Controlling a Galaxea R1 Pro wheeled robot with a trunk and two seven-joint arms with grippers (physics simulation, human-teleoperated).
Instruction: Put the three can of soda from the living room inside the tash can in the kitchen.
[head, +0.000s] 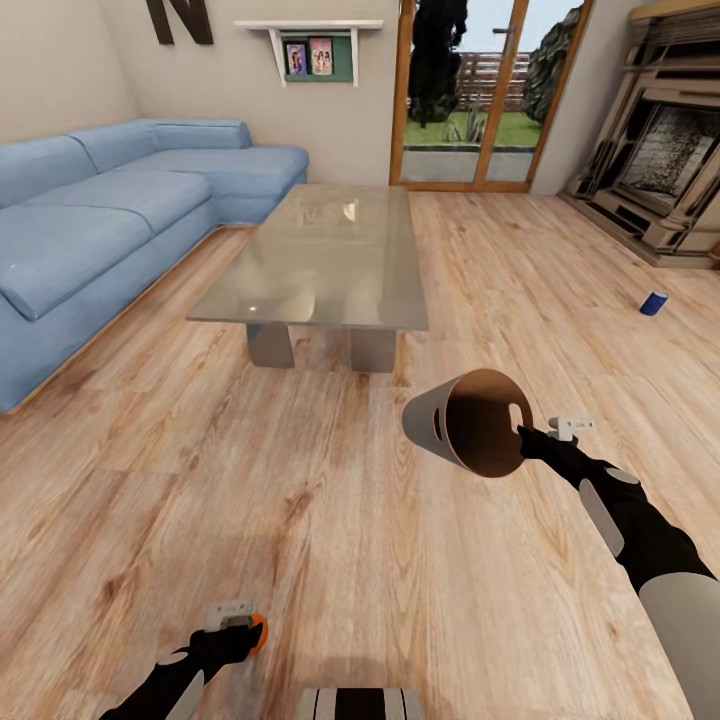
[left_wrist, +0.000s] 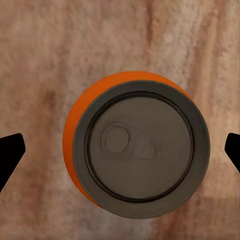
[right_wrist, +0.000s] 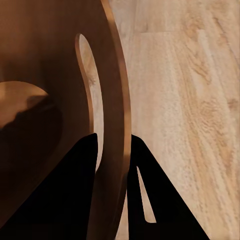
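An orange can of soda (head: 260, 632) stands upright on the wood floor at the bottom left, its grey top (left_wrist: 142, 150) facing the left wrist camera. My left gripper (head: 235, 625) hovers straight above it, open, with a fingertip (left_wrist: 12, 150) on each side of the can and clear of it. My right gripper (head: 525, 435) is shut on the rim of the trash can (head: 440, 420), which hangs tilted in the air, grey outside and brown inside (right_wrist: 50, 75), next to a handle slot. A dark blue can of soda (head: 653, 303) stands on the floor at the far right.
A glass coffee table (head: 320, 250) stands ahead in the middle. A blue corner sofa (head: 90, 220) runs along the left wall. A fireplace (head: 670, 170) is at the right, and a glass garden door (head: 480, 90) at the back.
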